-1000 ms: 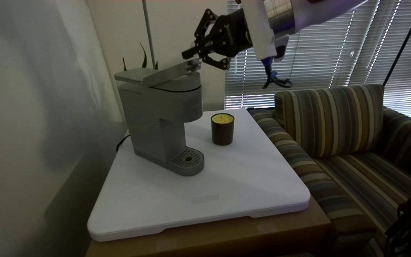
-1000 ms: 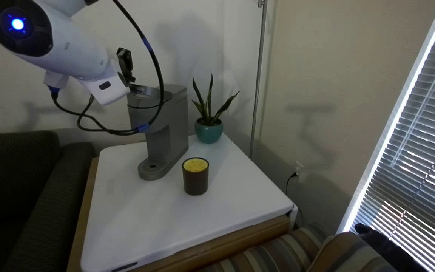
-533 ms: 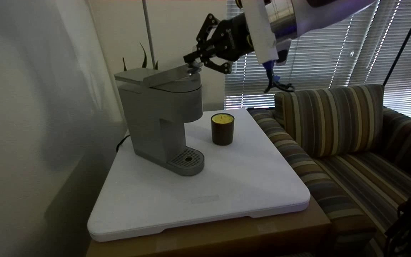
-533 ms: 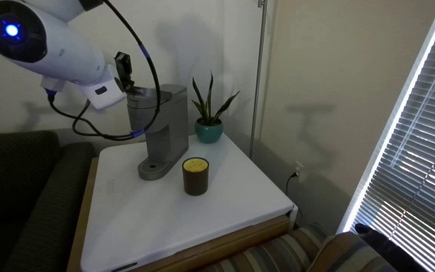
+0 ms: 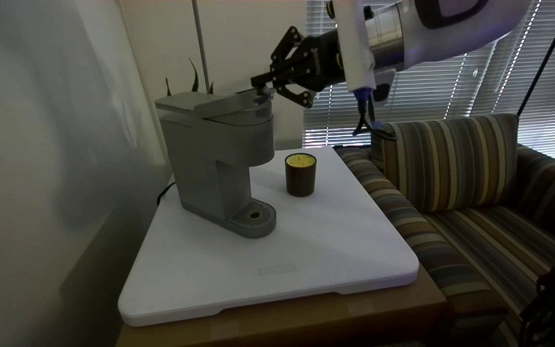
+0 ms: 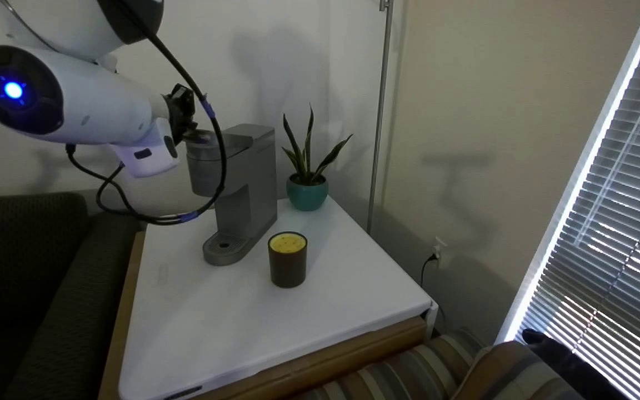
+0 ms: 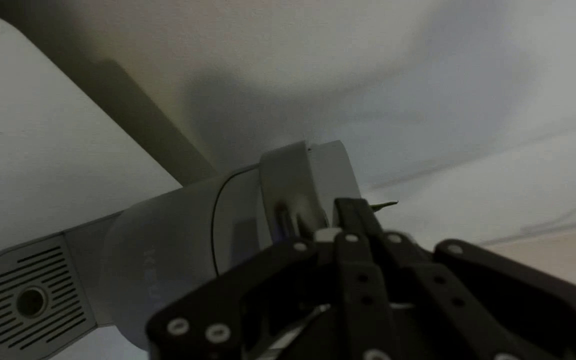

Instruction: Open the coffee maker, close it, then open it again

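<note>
The grey coffee maker (image 5: 205,149) stands upright on the white surface (image 5: 335,241). In an exterior view its lid (image 5: 227,104) slopes up toward its front. The pincer (image 5: 258,80) is at one o'clock from the coffee maker's middle, its fingers (image 7: 362,280) pressed together, their tips at the lid's front edge, contact hard to judge. A dark cup (image 5: 300,179), yellow inside, stands near but apart at three o'clock, with a striped armchair (image 5: 451,178) farther out that way. In an exterior view, a potted plant (image 6: 307,191) sits at three o'clock from the coffee maker. In the wrist view the slotted drip tray (image 7: 55,300) lies at eight o'clock.
</note>
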Controlling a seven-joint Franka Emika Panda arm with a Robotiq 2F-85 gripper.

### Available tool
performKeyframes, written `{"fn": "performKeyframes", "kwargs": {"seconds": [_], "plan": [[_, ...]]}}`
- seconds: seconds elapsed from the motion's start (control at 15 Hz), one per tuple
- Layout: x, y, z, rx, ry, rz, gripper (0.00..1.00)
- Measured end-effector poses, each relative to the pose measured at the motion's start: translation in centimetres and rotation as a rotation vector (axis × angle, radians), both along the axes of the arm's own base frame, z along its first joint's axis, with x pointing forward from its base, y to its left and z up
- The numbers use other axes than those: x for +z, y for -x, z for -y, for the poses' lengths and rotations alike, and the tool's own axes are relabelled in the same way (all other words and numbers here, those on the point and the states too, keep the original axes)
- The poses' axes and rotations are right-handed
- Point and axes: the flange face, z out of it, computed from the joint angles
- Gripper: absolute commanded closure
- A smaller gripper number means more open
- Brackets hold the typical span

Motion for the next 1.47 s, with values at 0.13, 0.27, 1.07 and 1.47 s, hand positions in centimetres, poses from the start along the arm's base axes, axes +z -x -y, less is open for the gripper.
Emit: {"fn": "performKeyframes", "kwargs": {"seconds": [0.13, 0.27, 1.07, 1.47], "plan": [[-0.6, 0.4, 0.2, -0.02, -0.048, 0.004, 1.0], [-1.2, 0.8, 0.5, -0.035, -0.078, 0.0, 1.0], [-2.5, 2.2, 1.4, 0.076, 0.011, -0.041, 1.0], [-0.9, 1.4, 1.9, 0.141, 0.174, -0.045, 1.0]]}}
